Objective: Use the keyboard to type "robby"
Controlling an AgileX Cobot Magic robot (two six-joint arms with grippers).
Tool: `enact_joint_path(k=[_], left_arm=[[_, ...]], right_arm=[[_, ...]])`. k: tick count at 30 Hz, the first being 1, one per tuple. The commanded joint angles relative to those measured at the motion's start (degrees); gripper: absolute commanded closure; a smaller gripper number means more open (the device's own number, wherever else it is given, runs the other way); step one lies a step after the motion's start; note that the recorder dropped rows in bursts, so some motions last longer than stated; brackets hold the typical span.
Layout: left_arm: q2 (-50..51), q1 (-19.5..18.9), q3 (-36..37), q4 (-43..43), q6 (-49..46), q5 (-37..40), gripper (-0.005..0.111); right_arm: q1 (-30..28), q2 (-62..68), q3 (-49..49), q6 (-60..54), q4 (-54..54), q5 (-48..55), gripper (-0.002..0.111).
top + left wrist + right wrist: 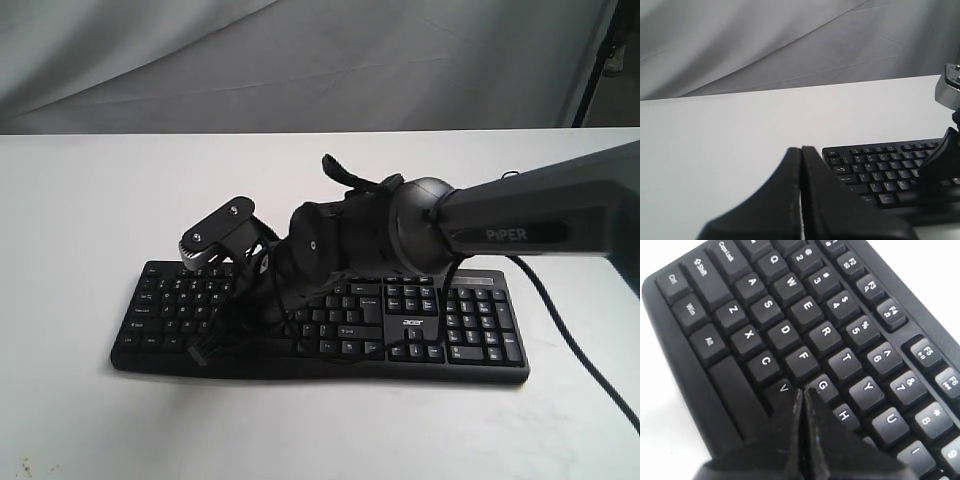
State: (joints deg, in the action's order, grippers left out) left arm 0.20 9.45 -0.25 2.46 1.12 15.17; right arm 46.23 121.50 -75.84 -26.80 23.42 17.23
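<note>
The black keyboard [470, 330] lies on the white table [90, 210], number pad to the right. My right arm reaches across it from the right. Its gripper [250, 312] points down at the letter keys left of middle. In the right wrist view the right gripper [803, 390] is shut with nothing in it, tips between the V and G keys of the keyboard [785, 330]; whether they touch a key I cannot tell. My left gripper [801, 148] is shut and empty, off the left end of the keyboard [875, 172]. It does not show in the exterior view.
A thin black cable [572, 335] runs off the keyboard's right end toward the table's front right. A grey cloth backdrop [300, 60] hangs behind the table. The right wrist camera housing [216, 230] sticks up above the keyboard's left half.
</note>
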Motion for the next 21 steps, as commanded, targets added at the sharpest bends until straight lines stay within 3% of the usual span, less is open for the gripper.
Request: enact_joint_path(k=[1,21], left_arm=[[-0.2,0.36,0.25,0.27,0.16,-0.42,0.107],[-0.2,0.36,0.25,0.27,0.16,-0.42,0.107]], right_arm=[[-0.08,0.94,-0.28,0.16,0.07,-0.17,0.108],[-0.43,0.94,-0.28,0.16,0.15,-0.3,0.108]])
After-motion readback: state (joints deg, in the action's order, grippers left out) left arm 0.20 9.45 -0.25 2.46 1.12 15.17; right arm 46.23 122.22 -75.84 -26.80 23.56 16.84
